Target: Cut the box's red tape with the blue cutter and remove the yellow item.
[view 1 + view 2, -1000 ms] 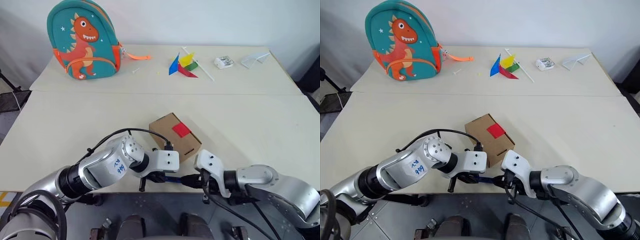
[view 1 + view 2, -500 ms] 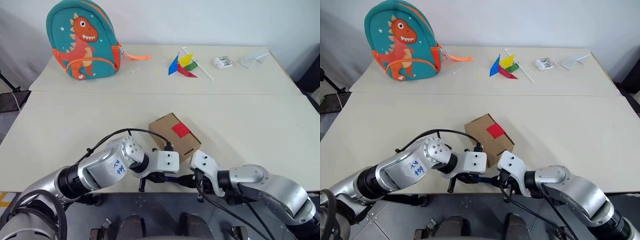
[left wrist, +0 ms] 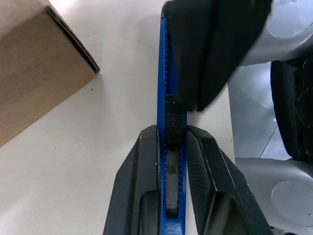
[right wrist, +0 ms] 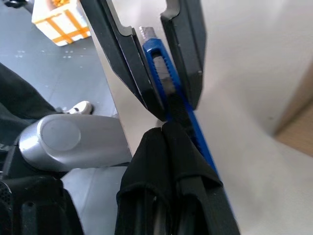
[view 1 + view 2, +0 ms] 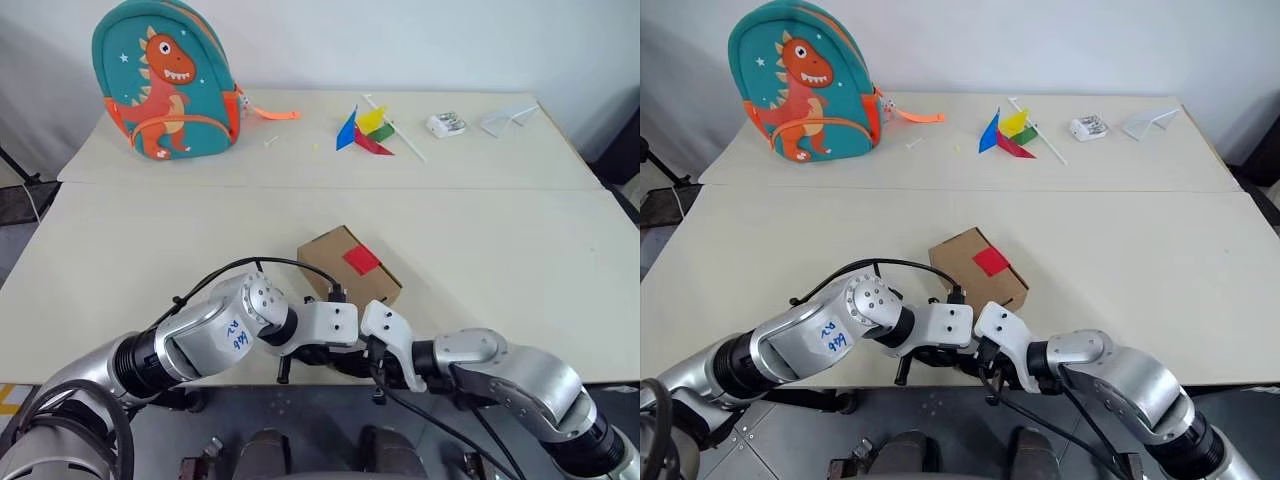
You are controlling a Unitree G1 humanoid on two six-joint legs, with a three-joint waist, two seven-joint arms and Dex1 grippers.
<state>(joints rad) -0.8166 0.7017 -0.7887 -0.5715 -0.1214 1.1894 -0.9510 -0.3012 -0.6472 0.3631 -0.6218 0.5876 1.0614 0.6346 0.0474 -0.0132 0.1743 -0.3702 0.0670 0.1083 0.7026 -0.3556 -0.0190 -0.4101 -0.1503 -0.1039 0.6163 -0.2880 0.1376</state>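
I saw the blue cutter (image 3: 168,142), a slim blue stick with a black ribbed slider, clamped between my left gripper's (image 3: 171,147) black fingers at the near table edge, just beside the brown box (image 5: 349,272). My right gripper's (image 4: 164,128) shut fingertips pressed against the slider.

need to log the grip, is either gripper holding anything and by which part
The left gripper clamps the blue cutter at its slider end. The right gripper, shut, presses on it.
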